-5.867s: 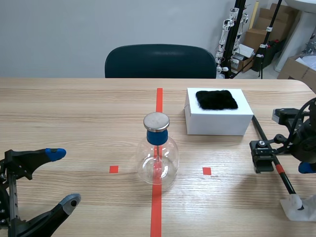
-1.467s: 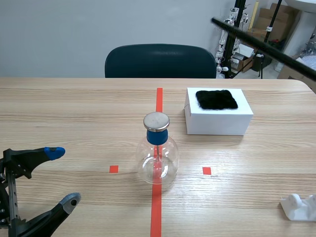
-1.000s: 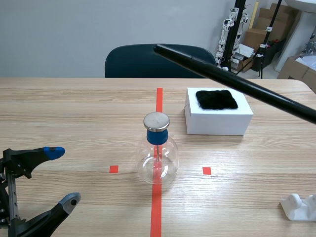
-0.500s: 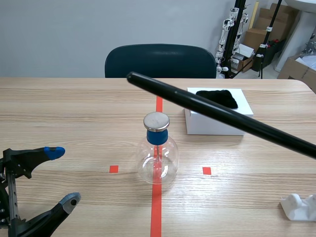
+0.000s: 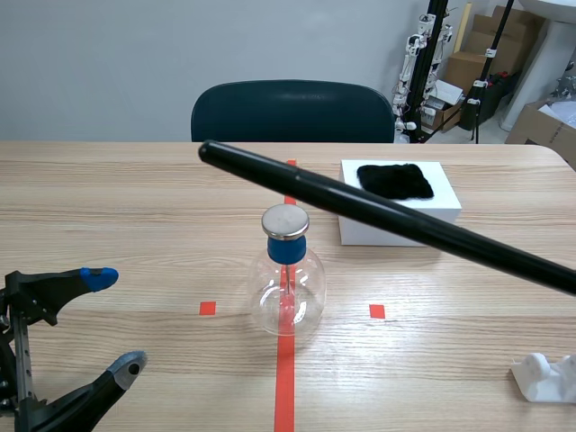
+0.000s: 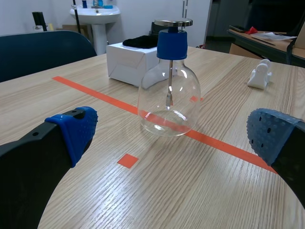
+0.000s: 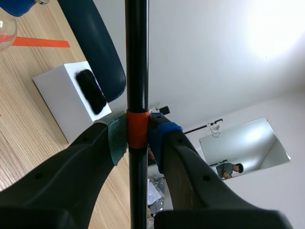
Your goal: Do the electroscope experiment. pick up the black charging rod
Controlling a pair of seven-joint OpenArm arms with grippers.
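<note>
Right gripper (image 7: 137, 136) clamped on one black charging rod (image 5: 360, 207); left gripper (image 6: 174, 132) fingers apart; one electroscope (image 5: 286, 288); one white box (image 5: 369, 232).

In the scene view you lose the black charging rod (image 5: 378, 213) at the right edge, with the right gripper (image 7: 138, 136) out of sight there. The rod covers the white box's (image 5: 445, 205) near left corner. The white stand (image 5: 544, 378), near right, is cut by the right edge. The right wrist view crops both rod ends.
</note>
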